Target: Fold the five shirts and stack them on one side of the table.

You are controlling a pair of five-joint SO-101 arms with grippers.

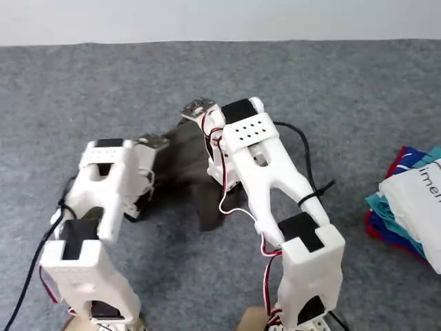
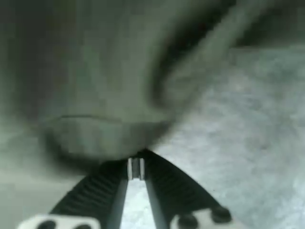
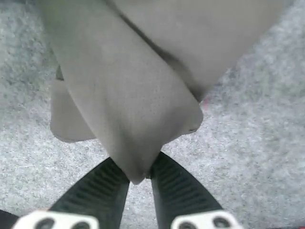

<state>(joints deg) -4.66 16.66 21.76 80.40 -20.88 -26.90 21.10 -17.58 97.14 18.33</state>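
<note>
Left end effector (image 2: pixel 136 166): clenched on the shirt (image 1: pixel 180 157), fingertips pinched together on a rolled edge of the grey fabric. In the left wrist view the cloth bunches just beyond the tips, with bare surface (image 1: pixel 310 89) off to one side.

Right end effector (image 3: pixel 139 172): also clenched on the shirt. A folded flap is caught between the fingers (image 3: pixel 174 188), and the fabric spreads wider away from the tips. A second layer lies under the flap, flat on the surface.

High view:
- Both arms lean in toward mid-surface with the shirt between them.
- The arm on the picture's left grips the shirt's near-left edge.
- The other arm grips it at its right edge.
- The shirt is crumpled and dark grey, with its near part trailing on the surface between the two arms.
- Can't tell how much of it is off the surface, since the arms cover part of it.

Stack (image 1: pixel 406 200): folded shirts at the right edge of the surface, well apart from both arms and the grey shirt. White is on top, with teal, blue and red layers showing underneath. It is cut off by the frame edge, so I can't count the layers reliably.

The surface is grey and carpet-like, with a pale wall behind it.
</note>
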